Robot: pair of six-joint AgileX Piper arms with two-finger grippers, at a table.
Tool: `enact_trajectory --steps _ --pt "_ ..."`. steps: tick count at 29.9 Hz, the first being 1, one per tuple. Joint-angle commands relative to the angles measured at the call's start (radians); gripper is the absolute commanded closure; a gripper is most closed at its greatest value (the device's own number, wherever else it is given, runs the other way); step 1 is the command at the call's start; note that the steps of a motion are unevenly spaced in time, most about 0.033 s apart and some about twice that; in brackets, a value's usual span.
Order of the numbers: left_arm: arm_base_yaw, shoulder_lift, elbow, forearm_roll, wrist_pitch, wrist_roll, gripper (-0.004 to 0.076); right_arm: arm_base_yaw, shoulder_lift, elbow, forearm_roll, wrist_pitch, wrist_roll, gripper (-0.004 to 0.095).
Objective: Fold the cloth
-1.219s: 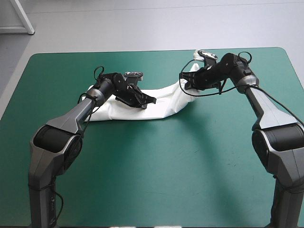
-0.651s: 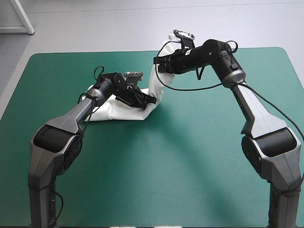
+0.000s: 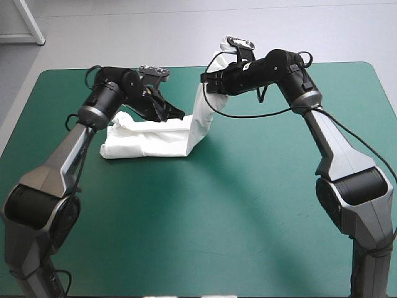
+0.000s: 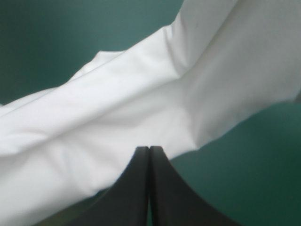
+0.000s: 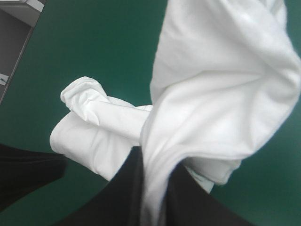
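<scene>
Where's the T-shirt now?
High view: the T-shirt lies left of centre, its right end lifted by the right gripper near the far edge of the table.

From above, the right pincer has its fingertips buried in the lifted end of the T-shirt, and the left pincer hides part of the cloth's far edge. Both wrist views cut the T-shirt off, so its sleeves and full outline cannot be told there

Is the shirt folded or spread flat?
Partly folded: the T-shirt lies as a long bundle on the table, one end lifted by the right gripper.
</scene>
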Motion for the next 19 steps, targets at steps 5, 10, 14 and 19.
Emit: enact_trajectory --steps 5,10,14,19 --pt "0.006 -0.312 0.228 0.223 0.109 -0.068 0.0733 0.014 -0.076 -0.039 0.150 -0.028 -0.068 0.0921" --pt "0.030 -0.592 0.614 0.245 0.046 -0.136 0.0733 0.070 -0.055 -0.043 0.182 -0.070 -0.111 0.0921" --pt "0.085 -0.819 0.858 0.235 0.050 -0.176 0.0733 0.132 0.006 -0.101 0.199 -0.077 -0.131 0.0921" --pt "0.133 -1.074 1.059 0.239 0.114 -0.188 0.0733 0.228 0.158 -0.256 0.224 -0.099 -0.131 0.0921"
